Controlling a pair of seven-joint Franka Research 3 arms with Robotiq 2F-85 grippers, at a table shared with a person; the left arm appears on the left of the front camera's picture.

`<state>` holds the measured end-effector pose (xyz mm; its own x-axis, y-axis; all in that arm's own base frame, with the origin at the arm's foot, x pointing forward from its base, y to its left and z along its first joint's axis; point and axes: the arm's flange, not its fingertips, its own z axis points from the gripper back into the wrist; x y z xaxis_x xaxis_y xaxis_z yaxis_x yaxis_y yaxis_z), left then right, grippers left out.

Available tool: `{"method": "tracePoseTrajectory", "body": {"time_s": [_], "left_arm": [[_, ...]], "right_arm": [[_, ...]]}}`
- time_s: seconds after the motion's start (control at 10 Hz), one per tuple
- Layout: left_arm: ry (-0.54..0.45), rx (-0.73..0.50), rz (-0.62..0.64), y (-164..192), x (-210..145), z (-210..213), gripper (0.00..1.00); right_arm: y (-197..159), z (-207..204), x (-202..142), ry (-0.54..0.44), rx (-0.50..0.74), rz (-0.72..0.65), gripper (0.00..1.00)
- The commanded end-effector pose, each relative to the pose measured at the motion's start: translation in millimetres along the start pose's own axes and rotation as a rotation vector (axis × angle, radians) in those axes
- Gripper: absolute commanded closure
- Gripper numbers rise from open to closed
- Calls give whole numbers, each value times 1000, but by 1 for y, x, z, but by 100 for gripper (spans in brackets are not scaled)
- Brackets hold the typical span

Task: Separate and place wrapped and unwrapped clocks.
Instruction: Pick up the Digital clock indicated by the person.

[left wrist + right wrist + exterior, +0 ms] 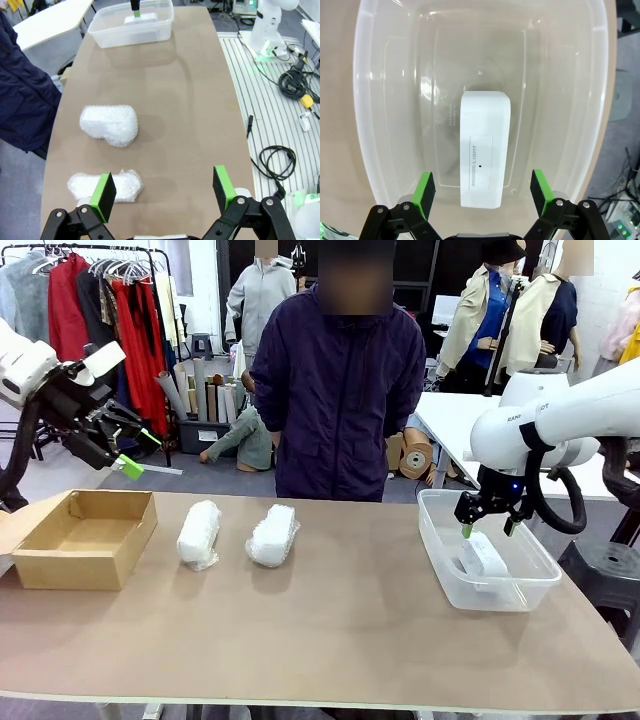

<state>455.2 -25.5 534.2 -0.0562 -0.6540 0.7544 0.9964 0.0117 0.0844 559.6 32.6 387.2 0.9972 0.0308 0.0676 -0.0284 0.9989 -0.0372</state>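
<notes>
Across the table, front view: the right gripper [487, 529] hangs over the clear tub [440, 540] at 3 o'clock, pads spread and holding nothing. The bare clock [485, 558] lies on the tub floor directly beneath it. The first wrapped clock [198, 533] and the second wrapped clock [272, 535] lie side by side, apart, left of centre. A cardboard box [60, 560] sits at 9 o'clock with nothing in it. The left gripper [140, 452] is raised off the table at 10 o'clock, jaws apart, gripping nothing. A person [335, 390] stands at 12 o'clock.

Left wrist view: the left gripper [165, 187] shows its pads wide. The first wrapped clock [80, 185] lies at 8 o'clock by one pad, the second wrapped clock [110, 125] beyond it. The tub [115, 35] stands at 12 o'clock.

Right wrist view: the right gripper [483, 189] brackets the bare clock [485, 145] without touching it, fingers spread. The clock lies flat, lengthwise, its label strip facing up, inside the tub [370, 100].

Judgement: the unwrapped clock looks sorted. What remains is the two bundles, likely bound for the box. The next move calls for the left arm to descend over the first bundle and close across its narrow width. Crinkly wrap may give or slip.

Surface: the brown tabletop [350, 640] is matte and plain. Room: clothes rails stand behind, and cables [272, 160] lie on the floor beside the table.
</notes>
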Motion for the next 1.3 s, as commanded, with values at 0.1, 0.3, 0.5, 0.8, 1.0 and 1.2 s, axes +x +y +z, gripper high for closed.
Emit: {"method": "tracePoseTrajectory", "body": {"time_s": [0.1, 0.3, 0.5, 0.8, 1.0, 1.2], "left_arm": [[-17, -1, -5, -1, 1, 1, 0], [-17, -1, -5, -1, 1, 1, 0], [-17, -1, -5, -1, 1, 1, 0], [-17, -1, -5, -1, 1, 1, 0], [-17, -1, -5, -1, 1, 1, 0], [-17, -1, -5, -1, 1, 1, 0]], "right_arm": [[0, -9, 2, 2, 0, -15, 0], [0, -9, 2, 2, 0, -15, 0], [-1, -2, 3, 10, 49, 117, 0], [12, 49, 5, -10, 197, 470, 0], [19, 86, 11, -64, 288, 679, 0], [26, 118, 15, -136, 413, 892, 0]]}}
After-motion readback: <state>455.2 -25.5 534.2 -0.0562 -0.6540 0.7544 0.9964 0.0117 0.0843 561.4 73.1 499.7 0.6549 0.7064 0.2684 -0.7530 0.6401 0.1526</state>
